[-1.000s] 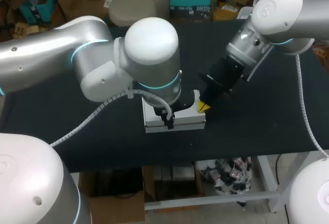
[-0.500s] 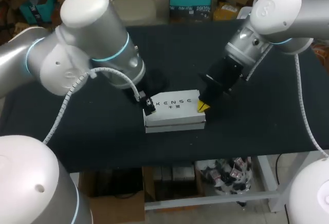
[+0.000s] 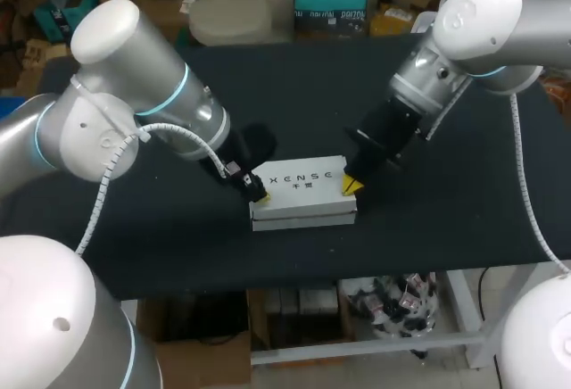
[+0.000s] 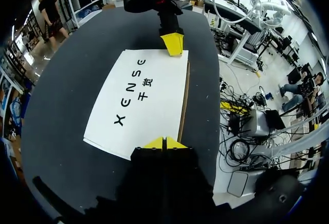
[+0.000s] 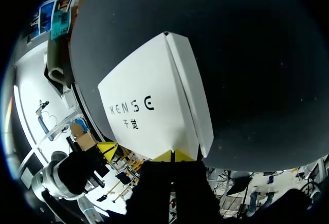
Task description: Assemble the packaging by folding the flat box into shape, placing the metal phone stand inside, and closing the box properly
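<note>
Evidently shut on nothing, the left gripper [image 3: 258, 192] had its yellow tips touching the left end of the white box [image 3: 303, 184], which lay closed at the frame's lower centre. The right gripper [image 3: 352, 186], tips likewise pinched together, met its right end. I judged the card light, dentable and apt to slide, so best squeezed across the ends. The black table [image 3: 446, 219] offered room above, but its lower edge was near.

left claw [image 3: 259, 194]: tips pressed together, angled down | right claw [image 3: 351, 184]: tips together, angled down
</note>
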